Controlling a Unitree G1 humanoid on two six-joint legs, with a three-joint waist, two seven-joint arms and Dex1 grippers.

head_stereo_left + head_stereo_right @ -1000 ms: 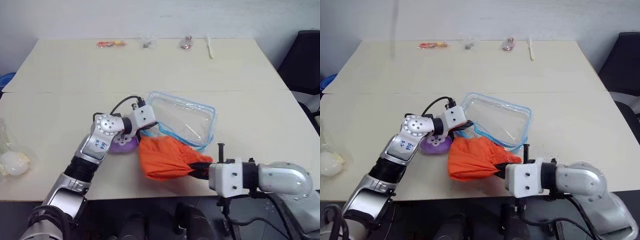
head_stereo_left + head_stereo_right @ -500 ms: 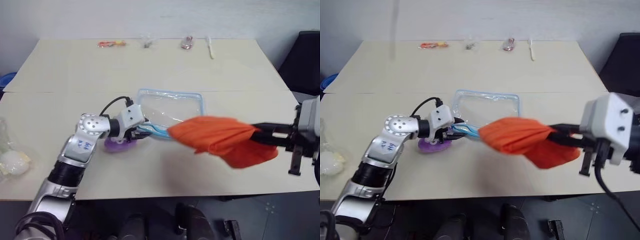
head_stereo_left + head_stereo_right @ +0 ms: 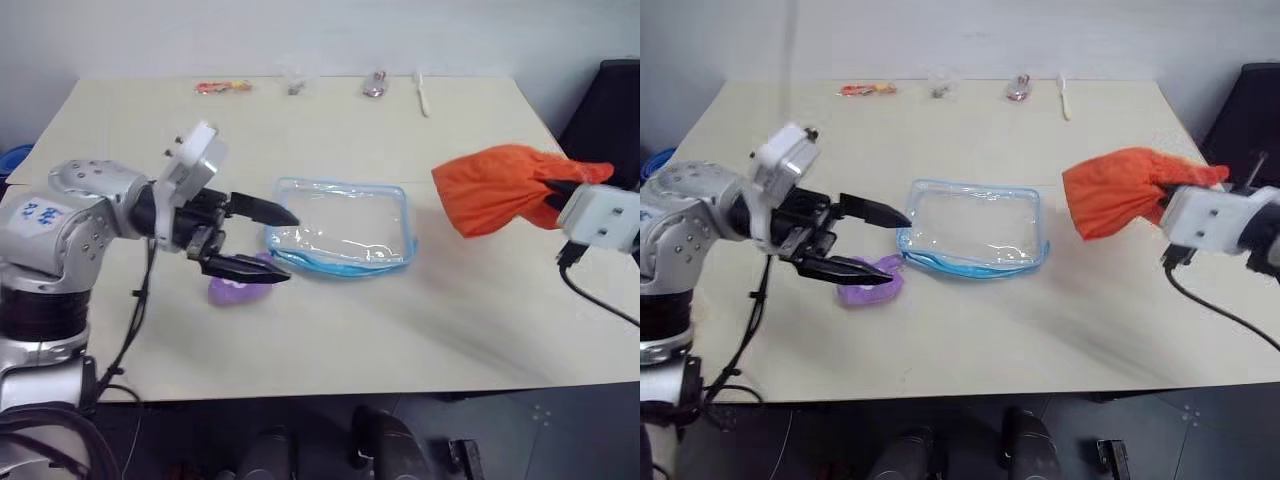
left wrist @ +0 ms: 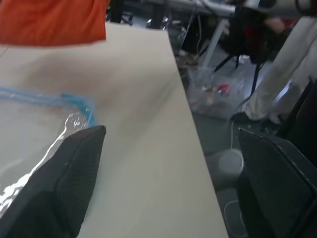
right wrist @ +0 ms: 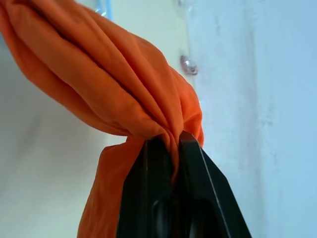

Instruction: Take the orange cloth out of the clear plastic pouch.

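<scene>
Orange cloth [image 3: 498, 187] hangs clear of the desk [image 3: 330, 330], pinched in the right gripper [image 5: 171, 148], jaws clenched on it. Clear pouch [image 3: 342, 228] lies empty mid-desk. Left gripper [image 3: 268, 243] hovers beside it, jaws released. Recommended: set the cloth down well away from the pouch.

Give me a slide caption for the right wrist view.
Right tool pinching a bunched bright orange fabric cloth above the beige table.
</scene>
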